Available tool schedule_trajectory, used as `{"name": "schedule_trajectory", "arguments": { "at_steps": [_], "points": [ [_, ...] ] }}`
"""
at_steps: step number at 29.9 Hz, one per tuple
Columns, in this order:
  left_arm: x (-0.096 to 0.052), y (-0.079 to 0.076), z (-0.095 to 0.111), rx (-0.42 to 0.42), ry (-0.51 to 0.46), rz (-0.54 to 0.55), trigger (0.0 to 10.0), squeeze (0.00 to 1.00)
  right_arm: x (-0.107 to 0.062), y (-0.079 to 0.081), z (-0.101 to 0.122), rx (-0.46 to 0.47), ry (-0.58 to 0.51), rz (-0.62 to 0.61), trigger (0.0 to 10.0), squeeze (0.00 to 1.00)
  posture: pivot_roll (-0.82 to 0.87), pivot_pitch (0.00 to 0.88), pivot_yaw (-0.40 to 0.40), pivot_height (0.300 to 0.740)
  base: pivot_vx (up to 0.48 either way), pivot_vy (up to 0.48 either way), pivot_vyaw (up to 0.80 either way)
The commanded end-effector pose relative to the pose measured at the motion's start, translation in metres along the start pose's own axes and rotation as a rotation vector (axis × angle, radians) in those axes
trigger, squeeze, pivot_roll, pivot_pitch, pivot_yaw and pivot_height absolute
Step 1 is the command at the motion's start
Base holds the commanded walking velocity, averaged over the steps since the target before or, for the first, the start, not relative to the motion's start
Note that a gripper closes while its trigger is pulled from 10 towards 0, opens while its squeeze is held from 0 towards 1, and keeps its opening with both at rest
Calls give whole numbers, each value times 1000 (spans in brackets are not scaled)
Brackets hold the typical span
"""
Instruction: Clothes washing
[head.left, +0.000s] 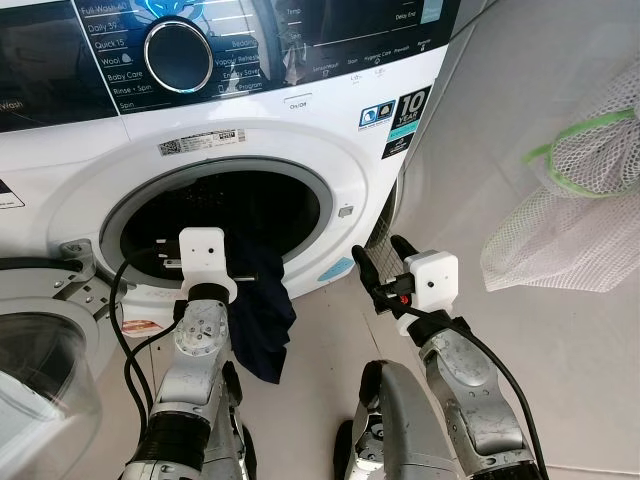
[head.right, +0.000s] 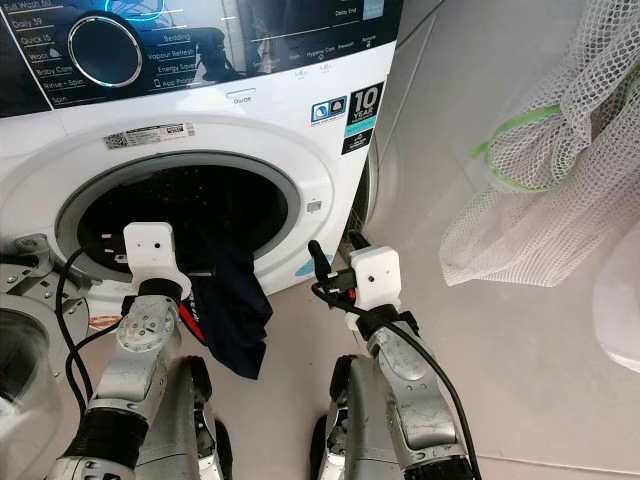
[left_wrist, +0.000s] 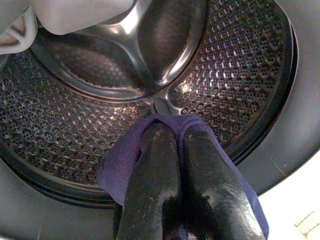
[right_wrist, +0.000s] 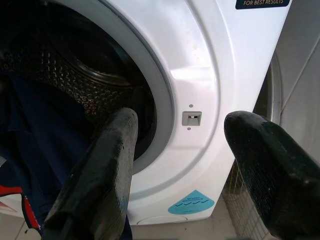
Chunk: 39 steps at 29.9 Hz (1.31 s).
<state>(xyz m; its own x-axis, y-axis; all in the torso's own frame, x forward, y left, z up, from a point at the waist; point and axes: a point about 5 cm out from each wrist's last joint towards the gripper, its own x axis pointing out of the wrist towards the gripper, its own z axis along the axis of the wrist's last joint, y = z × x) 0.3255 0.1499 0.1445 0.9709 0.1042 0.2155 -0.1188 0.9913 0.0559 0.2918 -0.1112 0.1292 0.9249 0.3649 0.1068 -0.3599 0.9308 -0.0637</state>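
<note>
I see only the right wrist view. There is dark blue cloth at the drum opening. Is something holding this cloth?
Observer: Yes. The left gripper is shut on the dark blue garment, at the mouth of the drum.
Operator: Is the garment already inside?
Observer: Not fully. In the left eye view most of it hangs down outside, over the lower rim of the opening, toward the floor.
Operator: And the washing machine door?
Observer: The door is swung open at the robot's left. The right gripper hovers open beside the machine's front, holding nothing.
</note>
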Motion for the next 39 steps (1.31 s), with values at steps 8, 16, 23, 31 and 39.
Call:
{"name": "schedule_trajectory", "arguments": {
  "at_steps": [8,16,23,31,39],
  "points": [
    [7,0,27,47,-128,-3,10000,0,-2,1,-6,-7,42,6,10000,0,98,306,-87,561,0,0,0],
    [4,-3,22,47,-107,-14,10000,0,-3,1,-4,-5,23,1,10000,0,96,305,-84,546,0,0,0],
    [4,-2,22,49,-107,-13,10000,0,-3,1,-4,-6,21,4,10000,0,96,305,-85,546,0,0,0],
    [4,-2,22,50,-107,-15,10000,0,-1,5,-3,4,26,29,10000,0,93,296,-82,521,0,0,0],
    [5,-2,23,51,-111,-17,10000,0,-2,3,-1,3,2,20,10000,0,91,284,-82,511,0,0,0]
  ]
}}
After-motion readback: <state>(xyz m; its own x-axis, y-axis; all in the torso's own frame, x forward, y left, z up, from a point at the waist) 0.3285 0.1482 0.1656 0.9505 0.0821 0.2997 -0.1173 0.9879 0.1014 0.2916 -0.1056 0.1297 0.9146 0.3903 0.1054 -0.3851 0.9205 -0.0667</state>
